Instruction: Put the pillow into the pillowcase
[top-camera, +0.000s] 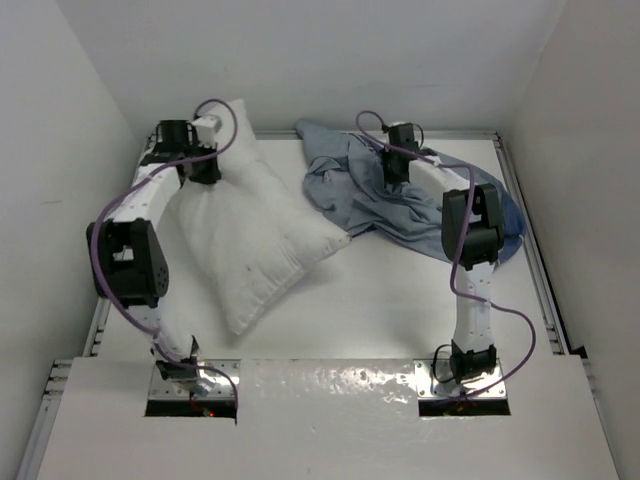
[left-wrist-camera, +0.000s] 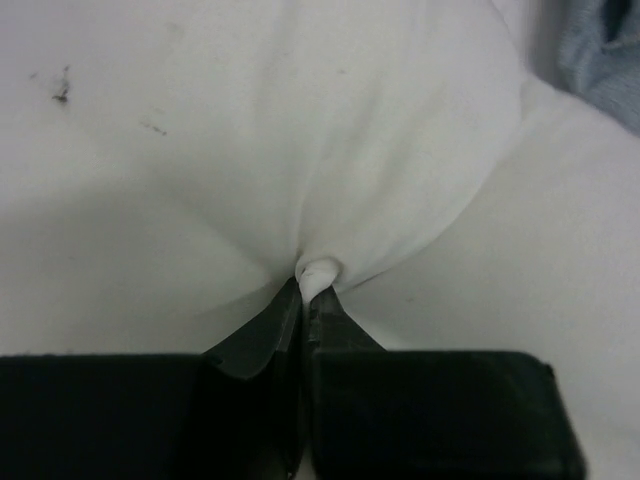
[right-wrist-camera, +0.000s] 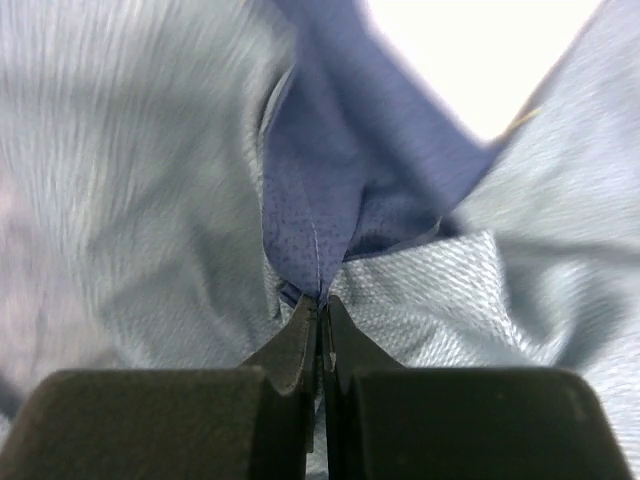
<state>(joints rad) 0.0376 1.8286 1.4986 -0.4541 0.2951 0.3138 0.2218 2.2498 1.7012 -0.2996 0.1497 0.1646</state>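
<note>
Since both arms are bolted at the near edge, they reach out long across the table (top-camera: 380, 310) to get at the cloth. Nearest lies the pillow (top-camera: 255, 235), slanting from its near corner up toward the far left. Its far end is held up off the table, and it is wholly outside the pillowcase (top-camera: 400, 205), which sits crumpled close against it at the far right. At the pillow's far end the left gripper (left-wrist-camera: 310, 300) is pinched tight on a small nub of white fabric, a hold I'd guess is meant for dragging it. Over to the right, the right gripper (right-wrist-camera: 322, 305) is closed on a fold of blue cloth, likely to lift the mouth open, though no opening is spread yet.
</note>
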